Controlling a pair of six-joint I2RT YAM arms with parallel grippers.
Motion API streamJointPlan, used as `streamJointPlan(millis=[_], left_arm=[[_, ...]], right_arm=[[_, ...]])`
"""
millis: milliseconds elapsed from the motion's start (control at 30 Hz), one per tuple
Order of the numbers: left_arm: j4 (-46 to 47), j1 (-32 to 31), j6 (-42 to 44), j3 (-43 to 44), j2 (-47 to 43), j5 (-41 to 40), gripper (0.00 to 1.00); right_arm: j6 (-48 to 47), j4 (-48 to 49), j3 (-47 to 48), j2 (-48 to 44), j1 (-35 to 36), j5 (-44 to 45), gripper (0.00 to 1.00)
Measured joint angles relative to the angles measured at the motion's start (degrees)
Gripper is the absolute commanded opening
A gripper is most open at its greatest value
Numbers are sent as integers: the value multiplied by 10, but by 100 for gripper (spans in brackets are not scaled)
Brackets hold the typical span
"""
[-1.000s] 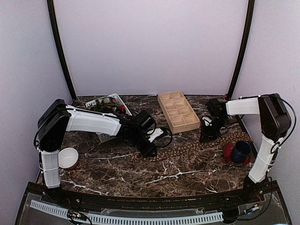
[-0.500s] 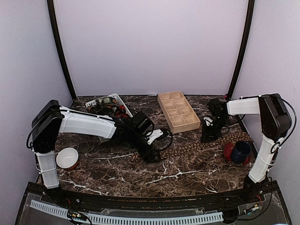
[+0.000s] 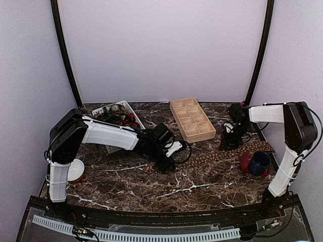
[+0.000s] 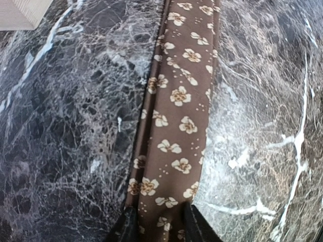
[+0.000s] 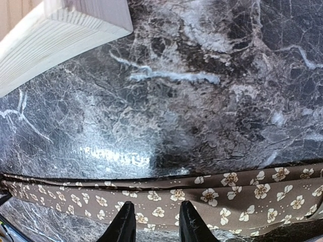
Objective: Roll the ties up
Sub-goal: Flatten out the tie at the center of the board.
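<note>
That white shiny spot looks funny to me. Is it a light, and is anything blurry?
Right wrist view: yes, light glare on the marble table beside the brown tie. Left wrist view: the tie's flowers look sharp. Top external view: evenly lit, the tie still shows against the marble.

so the whole thing sits in a little booth: a plain pale lilac back wall [image 3: 161,50], with a left wall [image 3: 25,75] and a right wall [image 3: 303,60] in the same colour closing in the sides. a black pole [image 3: 64,55] rises from the table's far left corner and another one [image 3: 259,50] from the far right, spreading apart toward the top. the table [image 3: 151,189] is dark brown marble with white veins, kinda glossy, with a soft pale glare [image 5: 116,154] up close. lighting is even. a white slotted strip [image 3: 151,235] runs along the near edge.
</note>
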Motion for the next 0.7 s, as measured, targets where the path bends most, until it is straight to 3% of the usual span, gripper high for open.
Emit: streamJointPlan(millis=[33,100,267,467,567,700], left_arm=[[-2,0,2,0,0,-1,32],[-4,0,3,0,0,-1,55],[-6,0,-12,-22,-24,-8,98],[47,5,-90,-144,-183,13,99],[123,17,-172,-225,-288,47,99],[244,39,-276,-316,-334,121,99]], right_arm=[[0,0,0,0,0,0,30],[0,0,0,0,0,-1,31],[5,1,0,-6,0,-16,35],[27,17,-1,-52,21,-61,40],[44,34,-1,-65,44,-91,42],[72,60,-1,-62,74,-126,42]])
